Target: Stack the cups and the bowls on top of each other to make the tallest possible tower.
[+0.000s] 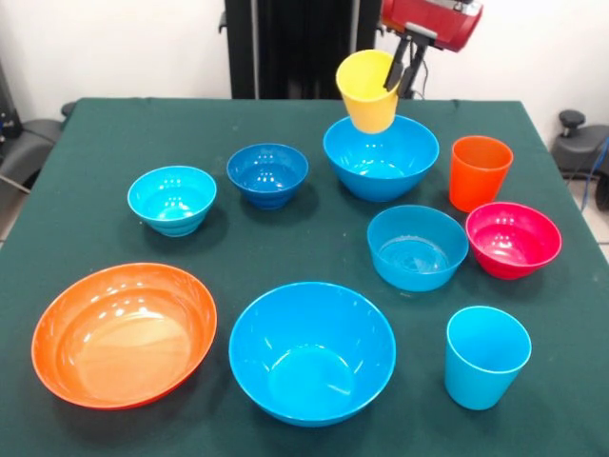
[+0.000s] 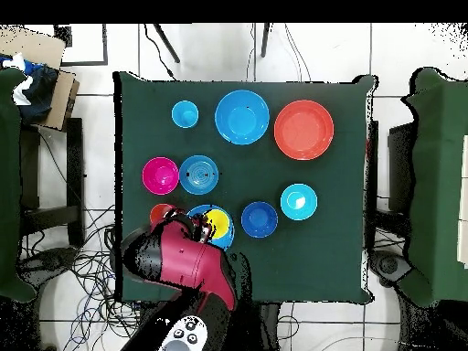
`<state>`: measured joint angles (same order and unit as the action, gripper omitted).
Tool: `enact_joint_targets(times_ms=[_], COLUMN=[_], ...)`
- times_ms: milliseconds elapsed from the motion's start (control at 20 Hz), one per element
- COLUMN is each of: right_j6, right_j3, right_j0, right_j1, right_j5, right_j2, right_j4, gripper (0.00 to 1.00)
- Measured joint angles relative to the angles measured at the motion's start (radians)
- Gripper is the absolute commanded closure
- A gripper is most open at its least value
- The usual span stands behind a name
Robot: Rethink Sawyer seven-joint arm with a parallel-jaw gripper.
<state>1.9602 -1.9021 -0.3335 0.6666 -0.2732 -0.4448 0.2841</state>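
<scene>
My gripper (image 1: pixel 400 69) is shut on the rim of the yellow cup (image 1: pixel 367 90), one finger inside and one outside. The cup hangs tilted just above a large blue bowl (image 1: pixel 381 157) at the table's far side. In the overhead view the yellow cup (image 2: pixel 218 220) covers part of that bowl. To the right stand the orange cup (image 1: pixel 479 171), the magenta bowl (image 1: pixel 513 238) and a medium light blue bowl (image 1: pixel 417 246). A light blue cup (image 1: pixel 486 355) stands at the near right. All of these sit upright.
A second large blue bowl (image 1: pixel 312 350) and the wide orange bowl (image 1: pixel 124 333) sit near the front edge. A cyan bowl (image 1: pixel 172 198) and a dark blue bowl (image 1: pixel 267 173) stand left of centre on the green tablecloth (image 1: pixel 57 238).
</scene>
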Motion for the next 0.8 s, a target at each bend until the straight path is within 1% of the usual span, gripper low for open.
enact_joint_targets(times_ms=[400, 600, 800], right_j6=[0.067, 0.107, 0.136], right_j3=[0.000, 0.001, 0.002], right_j0=[-0.044, -0.070, -0.077], right_j1=[-0.021, -0.051, -0.083], right_j5=[0.000, 0.000, 0.004], right_j2=[0.000, 0.000, -0.002], right_j4=[0.024, 0.033, 0.034], gripper=[1.00, 1.00, 1.00])
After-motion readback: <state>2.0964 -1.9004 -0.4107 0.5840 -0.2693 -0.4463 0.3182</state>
